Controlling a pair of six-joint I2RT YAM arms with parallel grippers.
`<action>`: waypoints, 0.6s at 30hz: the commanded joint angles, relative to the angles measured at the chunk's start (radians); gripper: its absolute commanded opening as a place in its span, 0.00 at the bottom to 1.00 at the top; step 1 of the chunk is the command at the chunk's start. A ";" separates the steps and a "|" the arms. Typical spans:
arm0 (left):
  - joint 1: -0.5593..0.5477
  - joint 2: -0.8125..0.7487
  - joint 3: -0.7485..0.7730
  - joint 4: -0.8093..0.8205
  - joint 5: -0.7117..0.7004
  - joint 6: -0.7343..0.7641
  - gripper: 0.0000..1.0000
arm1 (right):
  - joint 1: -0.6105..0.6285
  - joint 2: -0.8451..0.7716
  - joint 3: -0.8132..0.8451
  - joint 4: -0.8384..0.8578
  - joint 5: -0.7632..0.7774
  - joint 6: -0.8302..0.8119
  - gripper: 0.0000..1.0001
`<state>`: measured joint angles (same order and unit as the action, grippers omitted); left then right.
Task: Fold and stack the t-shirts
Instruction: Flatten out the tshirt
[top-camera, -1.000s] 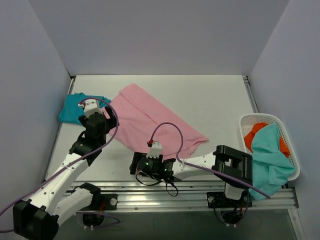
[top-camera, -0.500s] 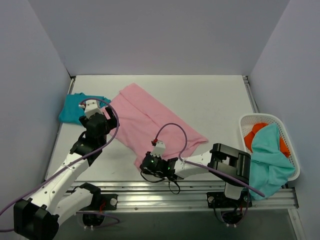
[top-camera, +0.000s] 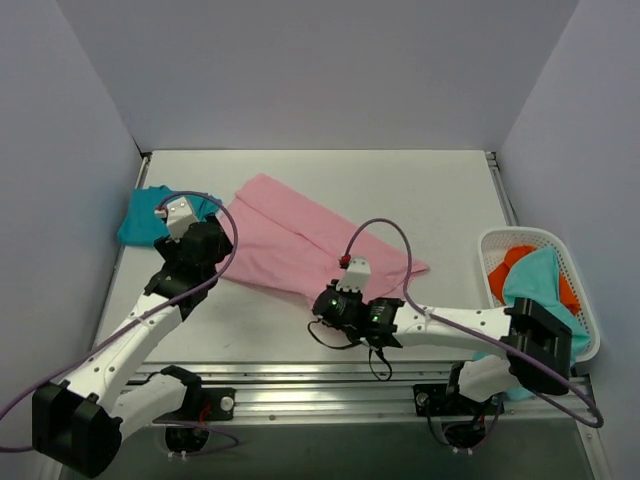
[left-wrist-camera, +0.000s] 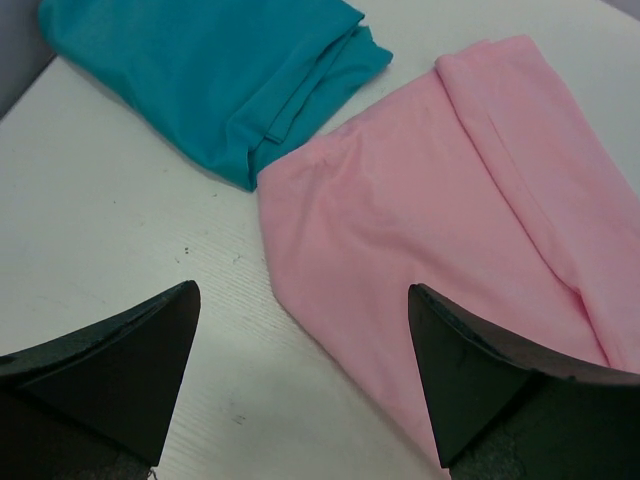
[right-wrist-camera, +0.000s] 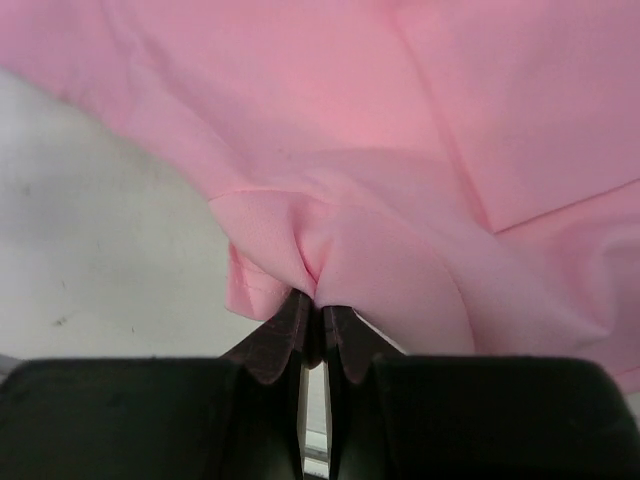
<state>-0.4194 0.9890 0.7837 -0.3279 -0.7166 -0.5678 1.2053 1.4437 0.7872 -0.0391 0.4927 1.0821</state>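
Note:
A large light pink t-shirt lies spread across the middle of the table. My right gripper is at its near edge, shut on a bunched fold of the pink cloth; in the right wrist view the gripper pinches the cloth, hem hanging left. A folded teal-blue t-shirt rests at the far left. My left gripper hovers open over the bare table by the pink shirt's left corner; in its wrist view the gripper holds nothing, the teal shirt lying beyond.
A white lattice basket stands at the right edge with an orange garment and a light teal garment draped over its near rim. Grey walls close in the left, back and right. A metal rail runs along the front.
My right gripper shut on the pink shirt's near corner and carried it rightward and a little away, lifting that part up. My left arm shifted slightly.

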 joint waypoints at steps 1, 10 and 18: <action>-0.005 0.103 0.022 -0.037 0.035 -0.084 0.94 | -0.058 -0.107 0.014 -0.179 0.133 -0.037 0.00; -0.027 0.267 -0.124 0.128 0.175 -0.196 1.00 | -0.154 -0.210 -0.035 -0.266 0.228 -0.051 0.00; -0.085 0.391 -0.150 0.158 0.138 -0.316 0.92 | -0.207 -0.186 -0.037 -0.236 0.219 -0.094 0.00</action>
<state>-0.4835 1.3582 0.6380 -0.2337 -0.5529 -0.8051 1.0115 1.2591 0.7525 -0.2462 0.6518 1.0115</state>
